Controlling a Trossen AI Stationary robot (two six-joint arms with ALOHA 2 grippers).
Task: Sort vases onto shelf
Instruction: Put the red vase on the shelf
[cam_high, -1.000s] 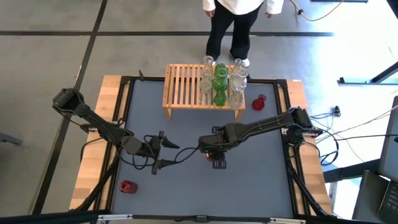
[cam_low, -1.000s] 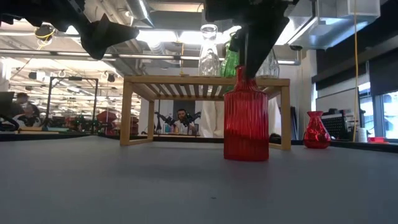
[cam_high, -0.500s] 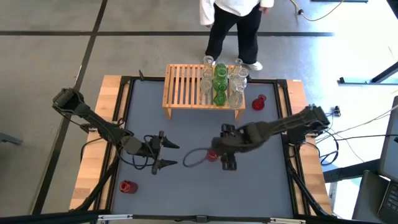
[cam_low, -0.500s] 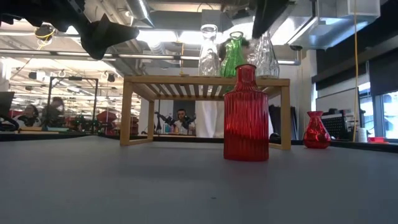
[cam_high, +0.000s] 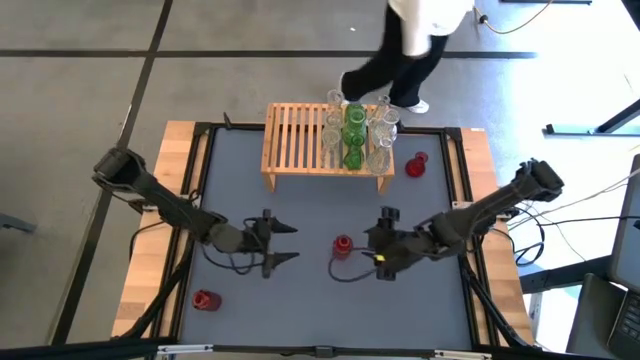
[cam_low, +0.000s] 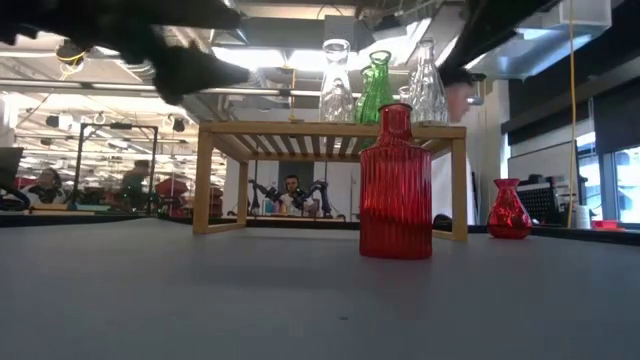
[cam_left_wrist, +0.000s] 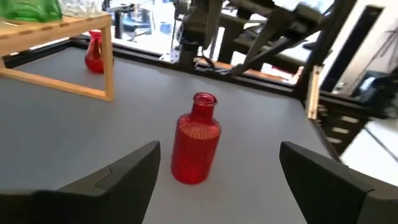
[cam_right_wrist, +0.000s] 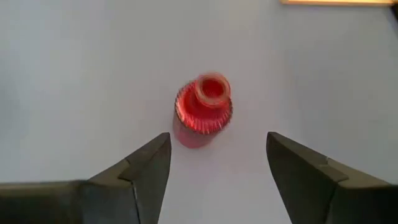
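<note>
Ribbed red bottle (cam_high: 342, 245) stands upright, long axis vertical, mid-table, well in front of the shelf (cam_high: 300, 139). Right gripper (cam_high: 381, 243), spread and empty, sits just beside it and is nearer; left gripper (cam_high: 284, 243), also spread and empty, faces it from the opposite side.

Person beyond the shelf (cam_high: 327, 136): in the high view only the legs (cam_high: 395, 72) and the hem of a white top show, everything above cut off by the frame edge, limbs smeared. In the low view both arms above the ribbed red bottle (cam_low: 396, 182) are dark, blurred shapes clipped by the upper edge, so neither gripper can be made out there. Clear vases (cam_high: 378, 140) on the shelf overlap each other and the green ones (cam_high: 354, 132); exact count cannot be told.
</note>
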